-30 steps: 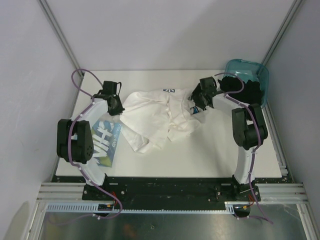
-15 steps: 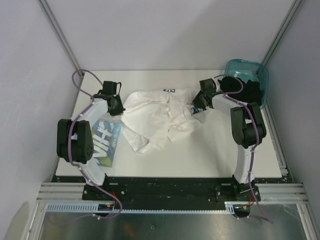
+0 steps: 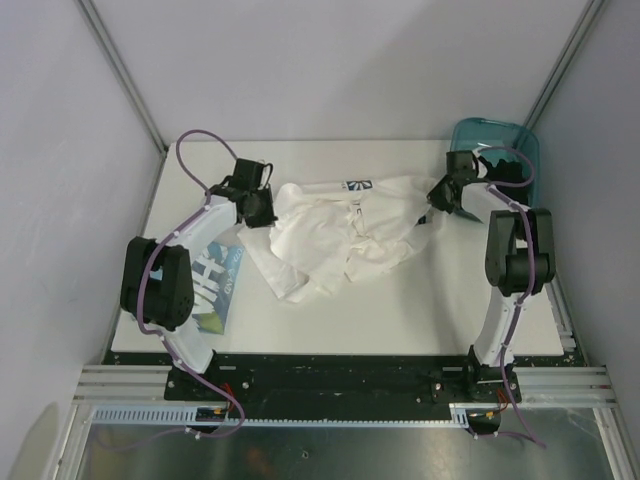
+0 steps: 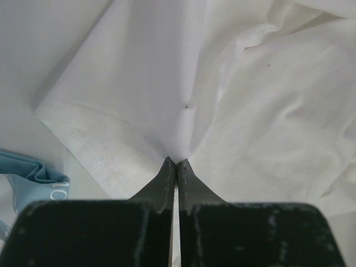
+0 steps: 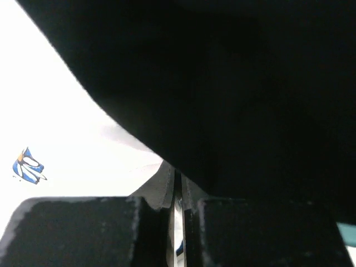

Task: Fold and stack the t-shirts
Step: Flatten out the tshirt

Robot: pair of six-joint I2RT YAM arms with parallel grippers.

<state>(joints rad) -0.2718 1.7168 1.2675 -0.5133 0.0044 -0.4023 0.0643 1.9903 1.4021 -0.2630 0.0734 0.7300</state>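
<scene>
Both grippers had shifted to the right since a second before, and the tee had been drawn that way with them. From above, the left gripper (image 3: 265, 210) pinched the left edge of the tee (image 3: 340, 240), and the right gripper (image 3: 440, 198) held its right edge, near the bin (image 3: 505, 150). The tee lay crumpled between them on the bench (image 3: 400, 310). A second tee (image 3: 215, 285), light-blue graphic up, lay flat at the bench's left, partly under the left arm.

At the left wrist, the left gripper (image 4: 176, 165) was closed on a pinch of the white tee (image 4: 250, 111), near a stitched hem. A corner of the second tee (image 4: 33, 175) showed at lower left.

At the right wrist, the right gripper (image 5: 175, 178) had its jaws together on a thin sliver of cloth. The tee (image 5: 67, 139) filled the left, with a bit of daisy print (image 5: 28, 167). A dark shape (image 5: 250, 83) blocked the upper right.
</scene>
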